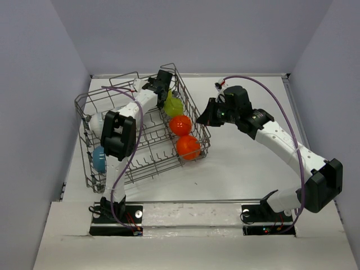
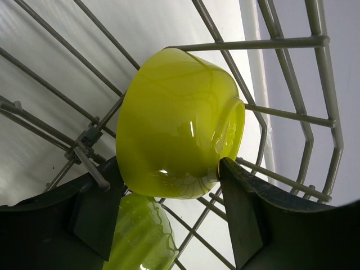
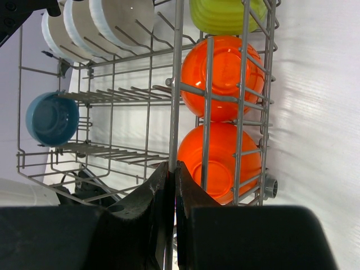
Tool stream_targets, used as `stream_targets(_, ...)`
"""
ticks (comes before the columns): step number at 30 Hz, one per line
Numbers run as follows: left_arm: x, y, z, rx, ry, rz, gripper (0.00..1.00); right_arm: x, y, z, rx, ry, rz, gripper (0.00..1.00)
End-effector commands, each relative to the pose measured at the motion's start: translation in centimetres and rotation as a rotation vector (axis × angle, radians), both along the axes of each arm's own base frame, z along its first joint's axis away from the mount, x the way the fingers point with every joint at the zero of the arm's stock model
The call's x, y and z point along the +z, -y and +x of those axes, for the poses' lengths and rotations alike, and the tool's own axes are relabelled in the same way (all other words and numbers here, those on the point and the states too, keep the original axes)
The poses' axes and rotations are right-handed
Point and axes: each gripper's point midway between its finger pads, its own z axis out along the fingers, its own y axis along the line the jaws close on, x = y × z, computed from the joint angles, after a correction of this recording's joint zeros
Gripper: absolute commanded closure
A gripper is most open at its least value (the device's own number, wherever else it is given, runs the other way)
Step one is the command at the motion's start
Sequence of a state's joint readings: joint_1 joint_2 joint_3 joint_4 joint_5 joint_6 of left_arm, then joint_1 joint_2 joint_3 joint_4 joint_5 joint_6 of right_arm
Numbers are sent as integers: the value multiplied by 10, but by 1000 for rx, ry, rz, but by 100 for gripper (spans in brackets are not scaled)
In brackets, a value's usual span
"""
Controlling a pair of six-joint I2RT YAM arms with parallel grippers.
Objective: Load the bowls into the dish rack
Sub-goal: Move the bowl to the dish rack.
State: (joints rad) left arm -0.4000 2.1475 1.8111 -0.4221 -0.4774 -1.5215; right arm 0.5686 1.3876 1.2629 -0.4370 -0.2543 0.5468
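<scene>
The grey wire dish rack [image 1: 90,101] sits tilted at the left of the table. My left gripper [image 1: 163,84] reaches into its far corner. In the left wrist view this gripper [image 2: 163,177] has a finger on each side of a yellow-green bowl [image 2: 174,118] and is shut on it. A second yellow-green bowl [image 2: 140,236] lies just below. My right gripper [image 3: 172,169] is shut on a wire of the rack's right rim [image 3: 175,84]. Two orange bowls [image 3: 225,76] [image 3: 222,160], a blue bowl [image 3: 52,117] and white bowls [image 3: 101,22] stand in the rack.
White walls close in the table at the back and both sides. My right arm [image 1: 281,140] stretches across the table's right half toward the rack. A purple cable [image 1: 264,90] loops above it.
</scene>
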Motion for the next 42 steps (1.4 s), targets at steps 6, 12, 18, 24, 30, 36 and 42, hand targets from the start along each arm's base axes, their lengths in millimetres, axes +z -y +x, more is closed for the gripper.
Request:
stream_targets(6,40,-2,14,-98,102,85,48,-11,18,-10,10,-18,-96,99)
stream_targets(12,42,-2,12,-184,90,129,51,-12,19,-8,6,-17,-105,99)
stream_targets(18,40,-12,5,-208,58,172,51,-10,18,-6,6,-15,-108,99)
stream_targets(24,35,-23,0,-249,29,199,51,-9,18,-5,6,-11,-112,99)
stream_targets(30,25,-29,-5,-296,-13,222,52,-9,18,-3,6,-10,-116,99)
stream_targets(36,18,-34,-4,-361,-57,271,53,-8,16,-1,11,-9,-118,99)
stream_targets(42,12,-43,-6,-376,-90,270,43,-9,15,2,11,-8,-121,99)
